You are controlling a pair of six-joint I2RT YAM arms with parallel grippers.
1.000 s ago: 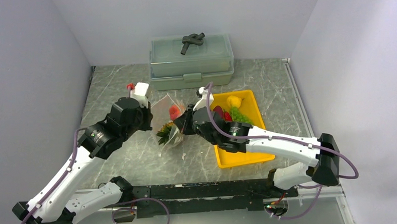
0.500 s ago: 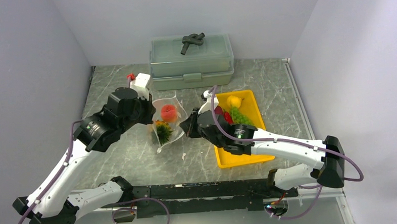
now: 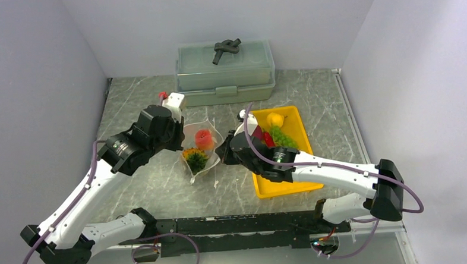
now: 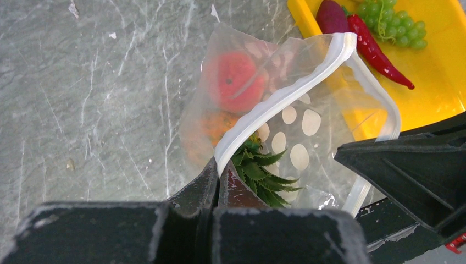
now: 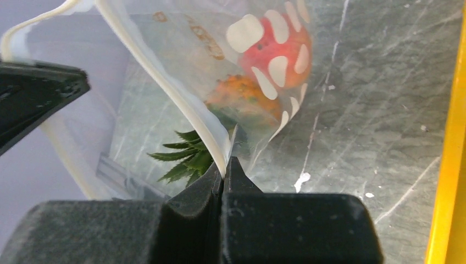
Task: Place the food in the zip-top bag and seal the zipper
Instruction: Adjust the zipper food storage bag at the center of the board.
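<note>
The clear zip-top bag (image 3: 201, 146) hangs between my two grippers with its mouth spread open. Inside it sit the pink-orange peach (image 4: 236, 80) and the orange pineapple (image 5: 242, 102) with its green crown. My left gripper (image 4: 218, 168) is shut on one whitish zipper (image 4: 286, 93) strip. My right gripper (image 5: 224, 168) is shut on the opposite strip of the zipper (image 5: 159, 71). The rest of the food lies in the yellow tray (image 3: 281, 186): the eggplant (image 4: 331, 16), chili (image 4: 379, 55), grapes (image 4: 395, 25) and lemon (image 3: 274, 119).
A grey-green lidded box (image 3: 225, 73) with a dark knotted object on its lid stands at the back of the marbled table. The yellow tray lies right beside the bag, under my right arm. White walls close in both sides.
My left gripper has barely moved, holding its side of the bag. The bag has stayed about where it was and its mouth stands spread wider.
</note>
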